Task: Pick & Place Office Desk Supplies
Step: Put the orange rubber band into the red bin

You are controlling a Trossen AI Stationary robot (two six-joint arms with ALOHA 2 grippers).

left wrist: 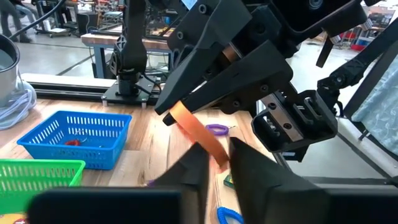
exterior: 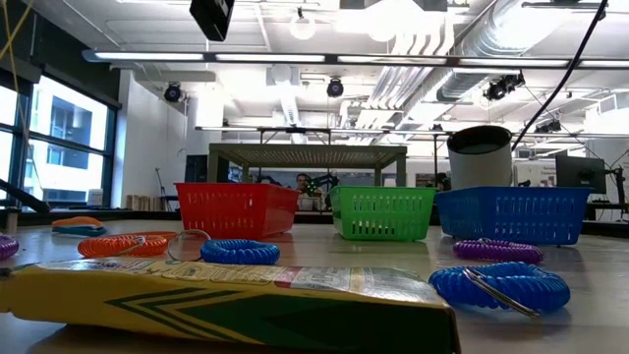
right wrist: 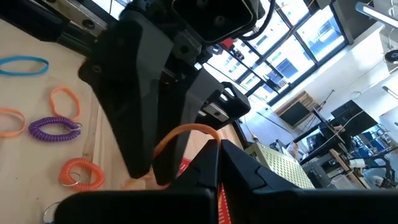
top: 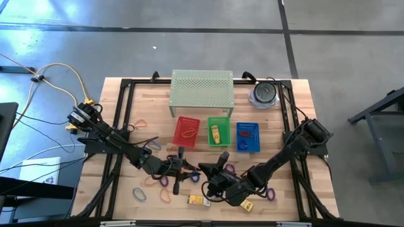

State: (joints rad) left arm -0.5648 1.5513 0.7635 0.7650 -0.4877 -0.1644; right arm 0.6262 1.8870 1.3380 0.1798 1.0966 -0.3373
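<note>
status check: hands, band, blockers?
Both hands pinch one orange band mid-table: left hand, right hand. Handover looks underway. Baskets unobstructed.

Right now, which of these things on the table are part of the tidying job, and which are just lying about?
Job: orange rubber band pinched by both grippers; yellow rectangular box; red, green and blue plastic baskets.
Lying about: pale green perforated metal shelf; grey round tub.

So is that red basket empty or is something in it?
Not empty. The overhead view shows an orange loop lying inside the red basket.
</note>
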